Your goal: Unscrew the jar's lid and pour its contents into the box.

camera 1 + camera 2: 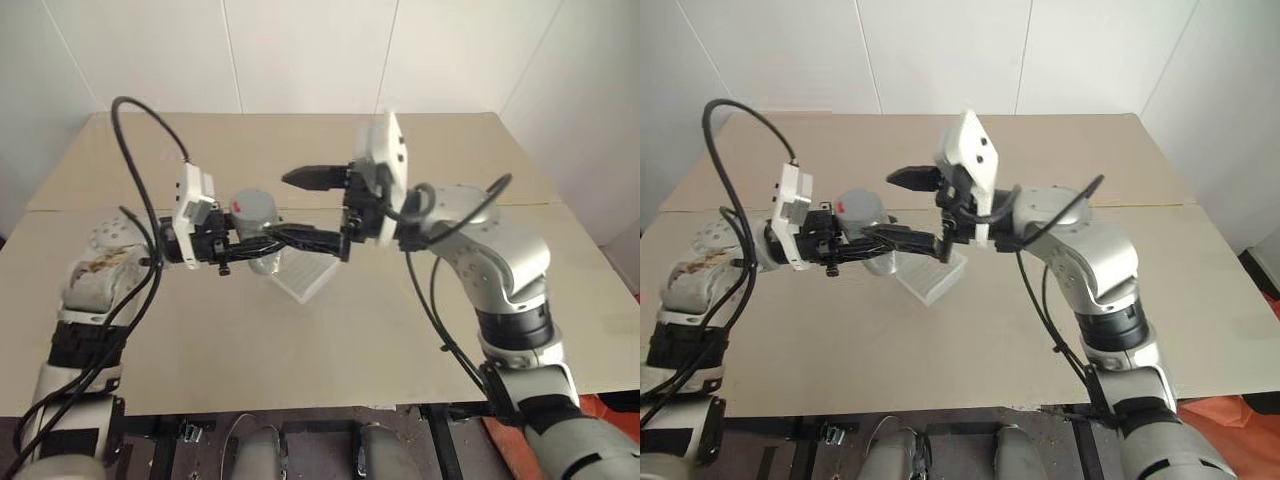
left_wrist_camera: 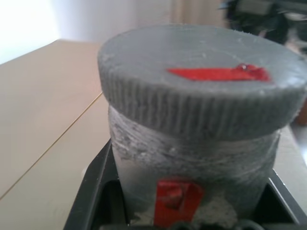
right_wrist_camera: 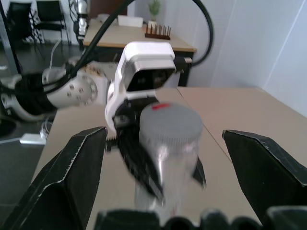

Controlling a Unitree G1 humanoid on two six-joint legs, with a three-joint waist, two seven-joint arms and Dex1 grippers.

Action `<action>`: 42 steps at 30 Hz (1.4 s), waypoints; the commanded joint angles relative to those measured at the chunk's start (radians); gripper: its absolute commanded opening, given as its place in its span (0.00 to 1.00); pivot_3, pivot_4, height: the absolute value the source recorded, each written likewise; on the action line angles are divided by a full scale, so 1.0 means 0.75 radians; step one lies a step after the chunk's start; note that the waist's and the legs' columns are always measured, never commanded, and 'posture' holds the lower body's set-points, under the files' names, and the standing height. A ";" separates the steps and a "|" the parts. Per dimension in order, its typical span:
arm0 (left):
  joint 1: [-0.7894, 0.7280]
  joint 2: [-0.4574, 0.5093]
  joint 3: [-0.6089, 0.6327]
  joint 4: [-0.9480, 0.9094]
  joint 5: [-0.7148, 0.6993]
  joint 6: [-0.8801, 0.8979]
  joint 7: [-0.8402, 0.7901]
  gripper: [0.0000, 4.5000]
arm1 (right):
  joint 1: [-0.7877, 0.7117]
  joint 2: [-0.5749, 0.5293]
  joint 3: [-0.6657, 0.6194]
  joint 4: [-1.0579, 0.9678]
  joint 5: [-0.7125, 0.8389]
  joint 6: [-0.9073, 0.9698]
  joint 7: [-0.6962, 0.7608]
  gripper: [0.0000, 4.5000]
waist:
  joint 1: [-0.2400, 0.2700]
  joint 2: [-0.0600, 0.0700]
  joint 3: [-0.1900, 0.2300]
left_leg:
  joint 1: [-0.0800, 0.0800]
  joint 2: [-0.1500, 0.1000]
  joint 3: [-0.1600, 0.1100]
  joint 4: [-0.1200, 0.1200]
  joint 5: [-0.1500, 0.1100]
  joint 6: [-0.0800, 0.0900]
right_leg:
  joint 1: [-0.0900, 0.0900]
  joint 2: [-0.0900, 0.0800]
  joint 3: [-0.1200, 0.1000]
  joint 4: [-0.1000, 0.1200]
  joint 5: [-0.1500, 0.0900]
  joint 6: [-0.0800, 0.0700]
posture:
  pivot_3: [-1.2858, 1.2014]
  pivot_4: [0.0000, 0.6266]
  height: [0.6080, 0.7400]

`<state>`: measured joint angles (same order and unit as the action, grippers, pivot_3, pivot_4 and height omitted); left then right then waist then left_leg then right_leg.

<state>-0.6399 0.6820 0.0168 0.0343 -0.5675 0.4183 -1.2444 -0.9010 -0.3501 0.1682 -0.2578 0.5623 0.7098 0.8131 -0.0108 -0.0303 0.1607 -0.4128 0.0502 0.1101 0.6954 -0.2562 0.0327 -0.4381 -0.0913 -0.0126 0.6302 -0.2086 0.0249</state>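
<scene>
My left gripper (image 1: pixel 288 239) is shut on the jar (image 1: pixel 256 226), holding it upright above the table; its black fingers clasp the clear body (image 2: pixel 192 158). The lid (image 2: pixel 201 81), ribbed at its edge with a red mark on top, sits on the jar. The contents are hard to make out inside. My right gripper (image 1: pixel 326 210) is open wide and points at the jar from the right, a short gap away, with the lid (image 3: pixel 170 125) seen between its fingers (image 3: pixel 72 172). On the table just below and to the right of the jar lies the clear ribbed box (image 1: pixel 305 273).
The beige table (image 1: pixel 330 350) has a seam running across it behind the jar. White walls close off the far side. Black cables loop above my left arm (image 1: pixel 135 130).
</scene>
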 commanded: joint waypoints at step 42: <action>-0.212 0.000 -0.114 -0.040 -0.269 0.020 -0.493 0.43 | -0.389 0.101 0.068 0.750 0.074 -0.449 1.052 0.61 | -0.010 0.001 0.000 | -0.003 0.001 -0.001 0.001 -0.001 0.001 | -0.002 0.002 0.000 0.000 0.001 0.002 | 0.52 0.24 1.00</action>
<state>-0.7755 0.6773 -0.0540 0.0644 -0.6579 0.4074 -1.5503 -1.1479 -0.2822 0.2123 0.2873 0.5721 0.4429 1.4680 -0.0185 -0.0298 0.1610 -0.4152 0.0509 0.1093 0.6957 -0.2568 0.0338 -0.4393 -0.0901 -0.0123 0.6307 -0.2080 0.0263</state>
